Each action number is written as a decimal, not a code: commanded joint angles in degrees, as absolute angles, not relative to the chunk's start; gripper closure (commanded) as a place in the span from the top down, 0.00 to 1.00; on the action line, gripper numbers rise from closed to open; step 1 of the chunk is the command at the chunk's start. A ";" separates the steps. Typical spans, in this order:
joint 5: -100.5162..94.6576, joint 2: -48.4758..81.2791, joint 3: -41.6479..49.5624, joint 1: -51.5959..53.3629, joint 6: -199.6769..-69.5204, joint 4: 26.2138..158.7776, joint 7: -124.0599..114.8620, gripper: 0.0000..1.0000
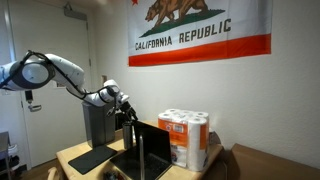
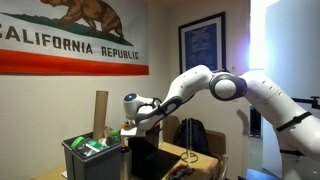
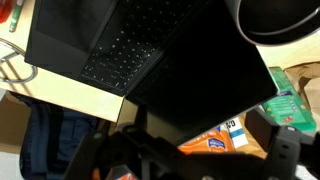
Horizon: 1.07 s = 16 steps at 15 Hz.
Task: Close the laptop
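The thin black laptop stands open on the wooden table in both exterior views, its screen panel [image 1: 150, 150] [image 2: 150, 160] upright. In the wrist view I see the keyboard base [image 3: 115, 50] and the dark screen panel [image 3: 200, 80] from above. My gripper [image 1: 128, 113] [image 2: 128, 127] hovers at the screen's top edge, on its back side. In the wrist view the jaws [image 3: 195, 150] are dark shapes spread apart, with nothing between them.
An orange paper-roll pack [image 1: 187, 138] [image 3: 215, 135] stands beside the laptop. A tall dark grey box [image 1: 97, 125] lies behind the arm and a flat dark pad [image 1: 92, 157] in front of the arm. A bin [image 2: 88, 155] with a cardboard tube [image 2: 100, 113] sits near the screen.
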State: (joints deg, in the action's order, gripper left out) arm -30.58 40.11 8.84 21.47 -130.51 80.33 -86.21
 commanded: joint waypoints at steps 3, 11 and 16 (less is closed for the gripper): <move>-30.58 44.65 9.59 22.02 -130.34 76.17 -87.58 1.00; -27.56 37.05 6.94 22.07 -123.87 84.11 -83.68 1.00; -25.08 28.64 3.56 21.42 -115.32 91.07 -80.98 1.00</move>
State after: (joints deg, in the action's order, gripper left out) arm -27.47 36.65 5.78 21.80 -120.25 82.96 -83.53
